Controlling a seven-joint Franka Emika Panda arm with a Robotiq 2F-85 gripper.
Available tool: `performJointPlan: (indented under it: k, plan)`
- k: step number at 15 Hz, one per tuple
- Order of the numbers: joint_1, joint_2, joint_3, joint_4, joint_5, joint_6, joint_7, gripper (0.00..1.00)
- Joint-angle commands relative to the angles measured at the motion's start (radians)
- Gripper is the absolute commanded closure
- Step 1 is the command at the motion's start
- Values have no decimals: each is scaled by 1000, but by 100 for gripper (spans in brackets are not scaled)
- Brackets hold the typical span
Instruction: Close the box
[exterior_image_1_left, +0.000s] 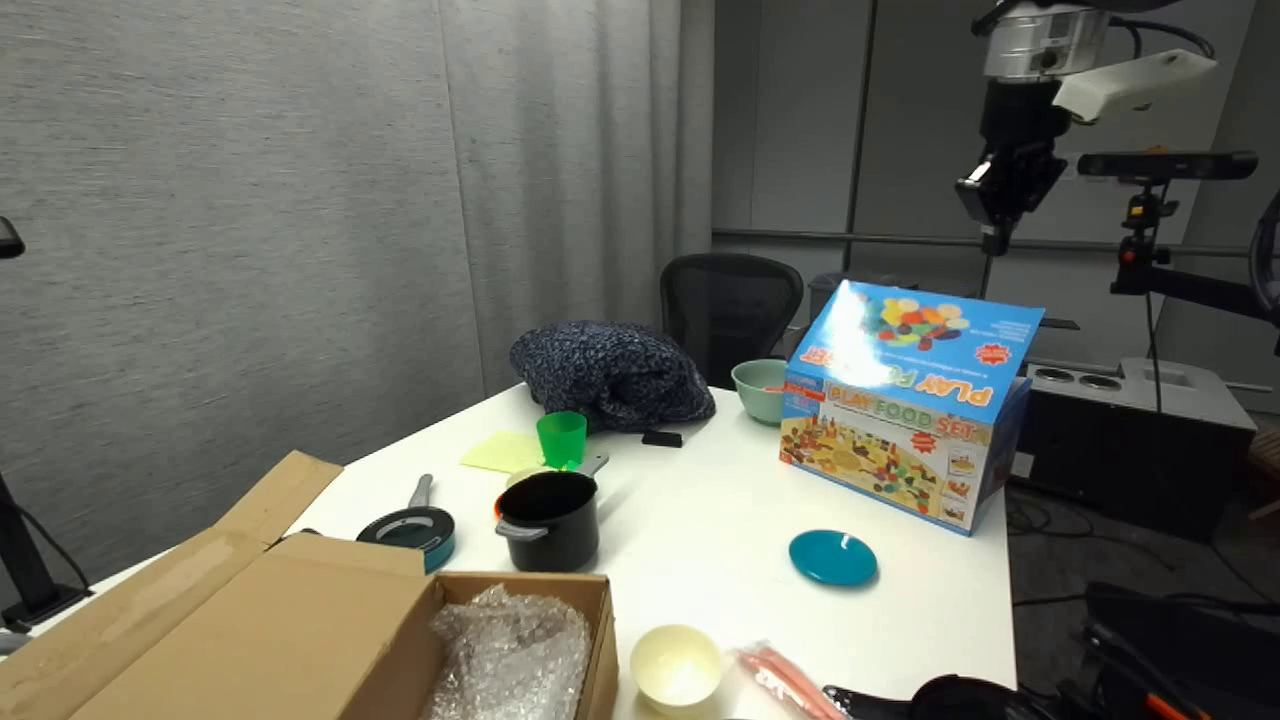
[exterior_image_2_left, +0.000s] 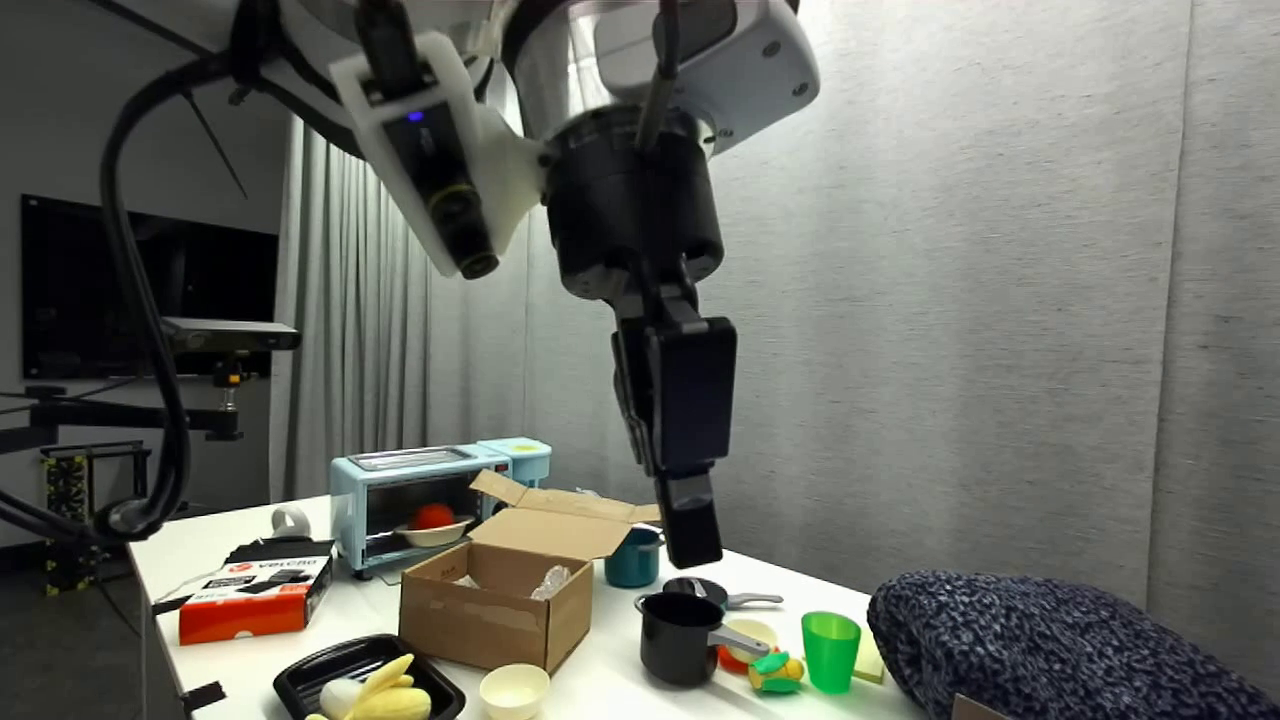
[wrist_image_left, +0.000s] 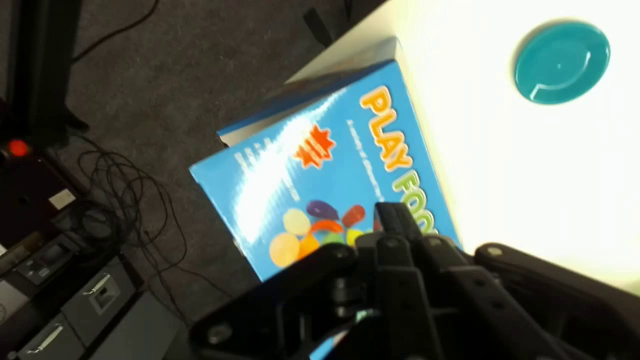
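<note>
The light blue box (exterior_image_1_left: 875, 440) stands at the table's right edge in an exterior view. Its printed lid (exterior_image_1_left: 920, 340) slopes up from the front edge and stands partly raised at the back. A gap shows along its side. In the wrist view the lid (wrist_image_left: 320, 165) covers most of the box's opening. My gripper (exterior_image_1_left: 994, 240) hangs above the lid, apart from it. Its fingertips are together with nothing between them, as the wrist view shows (wrist_image_left: 399, 215). The gripper also shows large in an exterior view (exterior_image_2_left: 690, 520), where the blue box is not recognisable.
A teal plate (exterior_image_1_left: 833, 558) lies in front of the box. A green bowl (exterior_image_1_left: 760, 390) stands beside it. A dark cloth bundle (exterior_image_1_left: 612, 375), black pot (exterior_image_1_left: 548, 520) and open brown carton (exterior_image_1_left: 600, 640) stand further left. A camera stand (exterior_image_1_left: 1140, 230) is beside the arm.
</note>
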Motion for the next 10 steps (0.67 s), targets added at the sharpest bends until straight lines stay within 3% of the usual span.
performJointPlan:
  k: [1,4,6,7,8,9,10]
  plan:
    - [-19,76,60,19,12,124,229,100]
    - [-20,126,98,14,21,189,416,100]
    - [13,145,95,13,56,225,438,100]
    - [20,155,103,17,68,231,456,74]
    - [32,155,106,14,89,245,455,73]
    - [15,147,101,3,50,224,436,93]
    - [22,152,105,3,61,232,441,84]
